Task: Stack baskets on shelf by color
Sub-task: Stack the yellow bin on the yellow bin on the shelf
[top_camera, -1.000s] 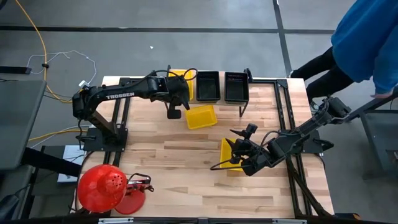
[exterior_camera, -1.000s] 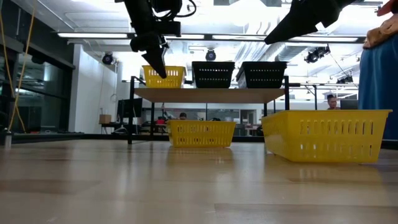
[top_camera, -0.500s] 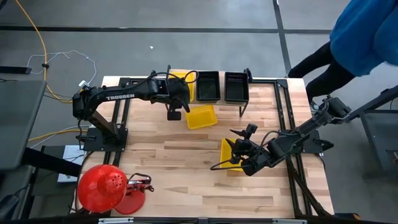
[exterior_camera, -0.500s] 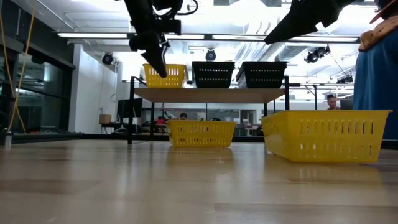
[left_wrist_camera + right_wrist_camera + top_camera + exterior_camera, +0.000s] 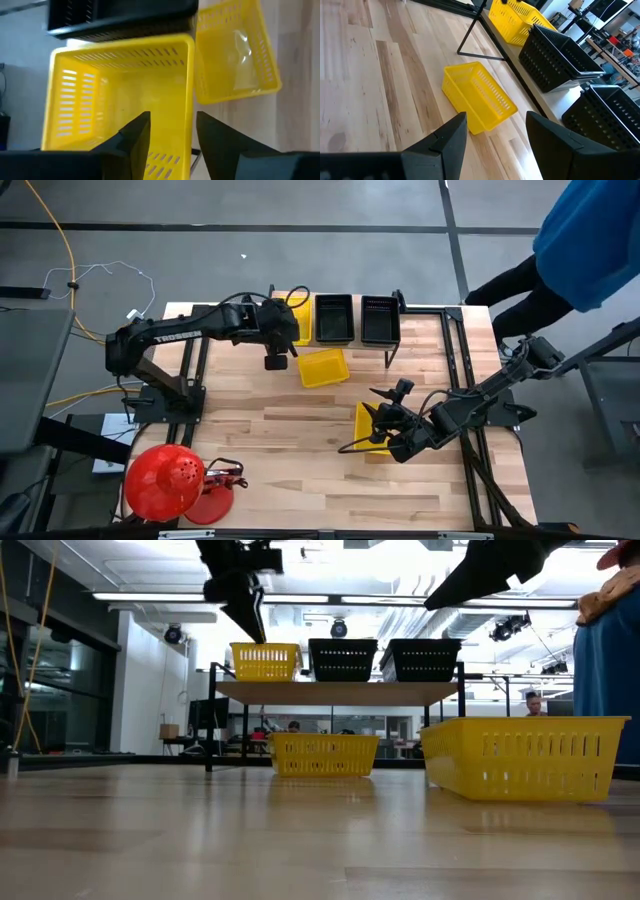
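Observation:
On the shelf (image 5: 340,692) at the table's far edge one yellow basket (image 5: 120,90) stands at the left end, with two black baskets (image 5: 335,318) (image 5: 380,318) to its right. My left gripper (image 5: 250,630) hangs open just above the yellow basket; in the left wrist view the basket's right-hand wall runs below the gap between the fingers. A second yellow basket (image 5: 323,367) lies on the table in front of the shelf. A third yellow basket (image 5: 366,423) lies under my right gripper (image 5: 385,432), which hovers open above it.
A red domed object (image 5: 165,480) sits at the table's near left corner. A person in blue (image 5: 590,230) stands beyond the far right corner. Bare wood lies between the shelf's legs (image 5: 470,37) and the table's near edge.
My left gripper has opened, let go of the yellow basket on the shelf and risen a little above it. The basket stays where it was on the shelf's left end.

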Controlling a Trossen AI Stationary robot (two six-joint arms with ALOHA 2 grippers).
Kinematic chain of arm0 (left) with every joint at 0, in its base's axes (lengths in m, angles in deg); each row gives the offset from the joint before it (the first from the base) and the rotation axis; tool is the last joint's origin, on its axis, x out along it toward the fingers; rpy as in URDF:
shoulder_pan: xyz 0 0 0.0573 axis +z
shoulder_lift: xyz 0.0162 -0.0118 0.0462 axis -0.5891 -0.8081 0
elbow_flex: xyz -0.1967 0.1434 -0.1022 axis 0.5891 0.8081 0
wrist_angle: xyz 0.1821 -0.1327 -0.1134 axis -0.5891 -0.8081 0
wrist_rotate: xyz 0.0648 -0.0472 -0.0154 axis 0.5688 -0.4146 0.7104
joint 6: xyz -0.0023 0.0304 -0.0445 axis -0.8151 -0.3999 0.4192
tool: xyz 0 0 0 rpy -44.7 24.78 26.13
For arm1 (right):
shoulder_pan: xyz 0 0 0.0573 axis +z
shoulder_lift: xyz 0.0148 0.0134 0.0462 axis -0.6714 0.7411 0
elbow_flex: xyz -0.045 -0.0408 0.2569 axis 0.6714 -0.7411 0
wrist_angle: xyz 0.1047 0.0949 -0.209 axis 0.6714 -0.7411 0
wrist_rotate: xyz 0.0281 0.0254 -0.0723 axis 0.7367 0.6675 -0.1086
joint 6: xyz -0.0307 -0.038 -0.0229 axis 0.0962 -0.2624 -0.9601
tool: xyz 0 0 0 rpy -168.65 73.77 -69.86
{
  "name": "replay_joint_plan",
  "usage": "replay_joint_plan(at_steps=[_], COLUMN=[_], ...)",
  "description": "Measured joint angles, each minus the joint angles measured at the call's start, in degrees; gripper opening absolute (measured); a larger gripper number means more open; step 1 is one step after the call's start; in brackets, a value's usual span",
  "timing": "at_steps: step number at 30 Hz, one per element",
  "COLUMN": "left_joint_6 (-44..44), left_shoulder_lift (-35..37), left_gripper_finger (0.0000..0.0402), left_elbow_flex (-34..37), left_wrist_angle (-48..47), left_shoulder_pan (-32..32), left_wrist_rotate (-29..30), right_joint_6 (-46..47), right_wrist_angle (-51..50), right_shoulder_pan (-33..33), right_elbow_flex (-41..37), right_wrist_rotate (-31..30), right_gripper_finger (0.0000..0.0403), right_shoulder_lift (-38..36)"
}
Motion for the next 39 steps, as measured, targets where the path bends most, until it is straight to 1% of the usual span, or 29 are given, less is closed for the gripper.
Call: replay_joint_plan(at_steps=[6, 10, 12, 16, 18, 21, 24, 27, 29, 30, 31, 33, 35, 36, 39], left_joint_6=[2.6, 6.9, 9.5, 15.2, 16.8, 17.1, 16.7, 11.9, 8.5, 6.9, 5.7, 3.2, 1.1, 0.0, -4.3], left_shoulder_lift=[3.3, 5.1, 6.3, 8.3, 9.5, 11.5, 13.6, 14.5, 14.2, 13.7, 12.9, 11.1, 8.4, 7.2, 2.9], left_gripper_finger=[0.015, 0.015, 0.015, 0.0149, 0.0147, 0.0144, 0.0141, 0.014, 0.014, 0.014, 0.014, 0.014, 0.014, 0.014, 0.014], left_elbow_flex=[-3.3, -5.9, -6.1, -5.9, -4.1, 1.0, 8.0, 16.3, 21.7, 24.1, 26.3, 29.8, 31.5, 31.8, 31.8], left_wrist_angle=[0.0, 0.5, 2.5, 6.5, 9.7, 16.7, 24.0, 32.6, 36.8, 38.6, 40.3, 40.6, 40.8, 40.1, 39.8], left_shoulder_pan=[-1.2, -2.8, -3.8, -6.6, -8.6, -12.5, -16.4, -20.1, -21.9, -22.6, -23.1, -23.6, -23.7, -23.6, -22.5], left_wrist_rotate=[0.0, -0.1, -1.9, -8.8, -11.2, -12.0, -12.1, -12.6, -11.6, -10.1, -8.1, -2.2, 3.8, 5.8, 7.4], right_joint_6=[-0.9, -1.6, -2.5, -3.9, -3.9, -4.5, -4.6, -4.9, -4.9, -4.9, -4.9, -5.0, -5.5, -6.0, -7.7], right_wrist_angle=[1.4, 2.4, 3.3, 4.6, 4.6, 4.7, 4.8, 4.8, 5.0, 5.1, 5.2, 5.2, 5.5, 6.0, 7.5], right_shoulder_pan=[0.0, 0.0, 0.0, 0.0, 0.0, 0.0, 0.0, 0.0, 0.0, 0.0, 0.0, 0.0, 0.0, 0.0, 0.0], right_elbow_flex=[0.0, 0.0, 0.0, 0.0, 0.0, 0.0, 0.0, 0.0, 0.0, 0.0, 0.0, 0.0, 0.0, 0.0, 0.0], right_wrist_rotate=[0.0, 0.0, 0.0, -0.1, -0.1, -0.1, 0.0, 0.0, 0.0, 0.0, 0.0, 0.0, 0.0, 0.0, -0.1], right_gripper_finger=[0.0192, 0.0192, 0.0192, 0.0192, 0.0192, 0.0192, 0.0192, 0.0192, 0.0192, 0.0192, 0.0192, 0.0192, 0.0192, 0.0192, 0.0192], right_shoulder_lift=[0.0, 0.0, 0.0, 0.0, 0.0, 0.0, 0.0, 0.0, 0.0, 0.0, 0.0, 0.0, 0.0, 0.0, 0.0])
